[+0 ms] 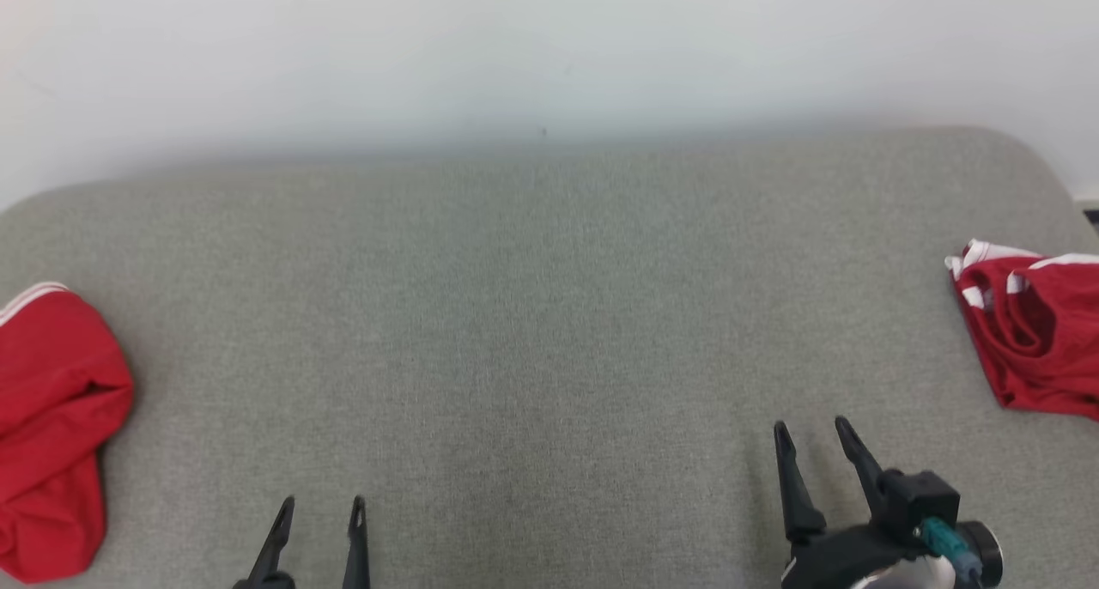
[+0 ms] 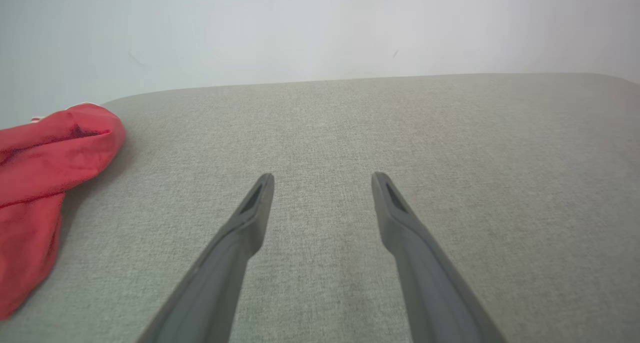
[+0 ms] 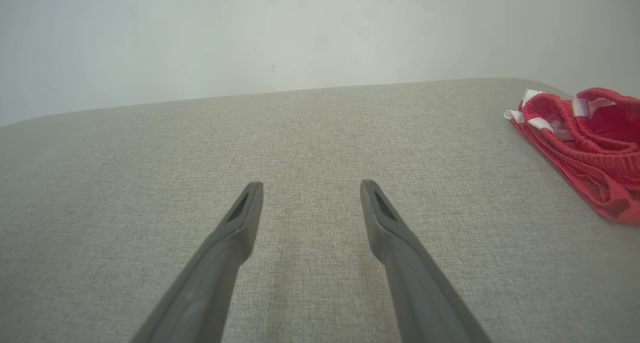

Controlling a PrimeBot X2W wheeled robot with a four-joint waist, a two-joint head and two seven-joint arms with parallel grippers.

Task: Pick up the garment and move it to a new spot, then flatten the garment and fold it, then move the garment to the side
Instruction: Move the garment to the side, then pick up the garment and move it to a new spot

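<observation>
item 1, work surface: a grey cushion (image 1: 549, 314) with rounded far corners spans the head view, and its far edge meets a pale wall (image 1: 549, 48).

item 2, left red garment (image 1: 56, 417): lies bunched at the cushion's left edge, partly cut off by the frame. thin white stripes show at its far end. in the left wrist view it sits on the cushion's left margin, rumpled, not flattened or folded.

item 3, right red garment (image 1: 1035, 340): lies crumpled at the cushion's right edge, towards the far right corner, with white bands along its openings. in the right wrist view its knit texture is plain and it runs out of frame on the right.

item 4, left gripper (image 1: 323, 503): over the cushion's near edge, left of the cushion's centre, fingers spread apart and pointing to the far edge. nothing between them, bare fabric visible in the gap. well apart from the left red garment.

item 5, right gripper (image 1: 810, 424): over the cushion's near edge, right of centre, fingers likewise parted and empty. a teal fitting (image 1: 944, 537) shows on its dark body. it is apart from the right red garment.

item 6: the cushion's middle, between both garments, carries no cloth.
</observation>
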